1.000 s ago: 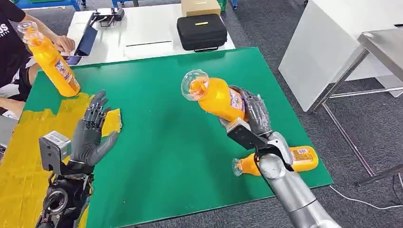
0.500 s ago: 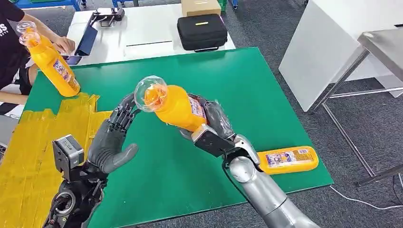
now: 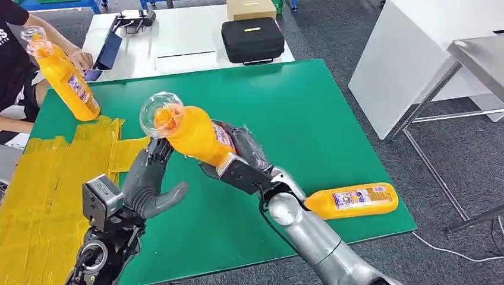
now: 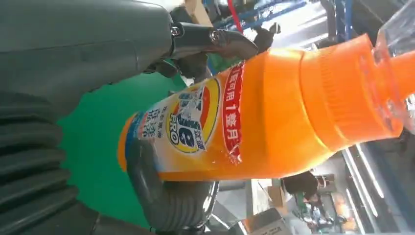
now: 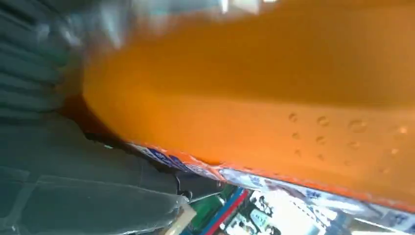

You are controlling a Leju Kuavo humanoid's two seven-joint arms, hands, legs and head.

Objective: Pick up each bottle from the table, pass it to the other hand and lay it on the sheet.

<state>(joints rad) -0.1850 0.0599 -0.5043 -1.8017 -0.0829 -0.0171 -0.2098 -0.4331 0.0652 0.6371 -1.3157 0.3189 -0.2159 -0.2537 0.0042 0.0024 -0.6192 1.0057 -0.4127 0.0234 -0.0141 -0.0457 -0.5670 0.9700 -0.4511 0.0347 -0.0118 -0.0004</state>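
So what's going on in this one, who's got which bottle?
The right hand grips an orange bottle above the green table, cap tilted toward the left hand, which is spread open just beside it, not gripping. A second bottle lies on its side near the table's right edge. At the far left corner a third bottle stands upright at the edge of the yellow sheet.

Orange bottle (image 3: pixel 196 133), clear cap (image 3: pixel 160 113), green table (image 3: pixel 297 113), yellow sheet (image 3: pixel 41 184)
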